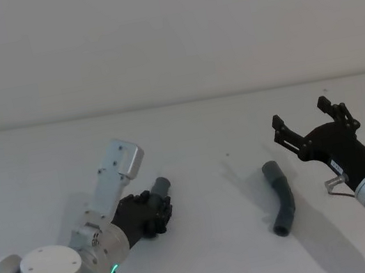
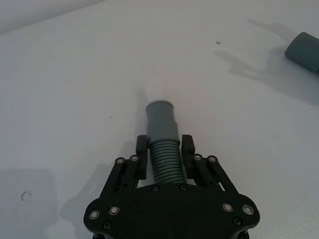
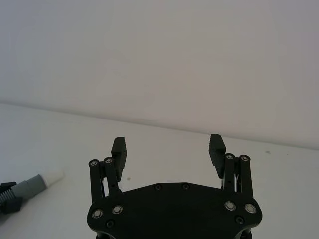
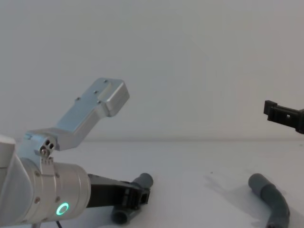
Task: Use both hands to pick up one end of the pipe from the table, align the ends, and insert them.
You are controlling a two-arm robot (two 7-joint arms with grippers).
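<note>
The left hand [image 1: 157, 203] is clamping its two fingers on the ribbed body of one pipe piece [image 1: 161, 186], in the lower left of the head view. In the left wrist view the fingers [image 2: 142, 149] are pressing on both sides of the corrugations, just behind the smooth grey cuff [image 2: 162, 122]. That cuff is pointing away from the hand, toward the middle of the head view. In the right wrist view the same grey cuff [image 3: 51, 177] is showing at the lower left. The piece is sitting low over the worktop [image 1: 196, 134]; whether it is touching is not clear. The second pipe piece [image 1: 281, 197] is lying loose and curved on the worktop, right of centre in the head view and well apart from the held one. The right hand [image 1: 300, 114] is hovering near it, toward the right edge and a little higher in the frame, with its fingers standing wide apart and gripping nothing. A pale wall [image 1: 164, 33] is rising behind the worktop.
</note>
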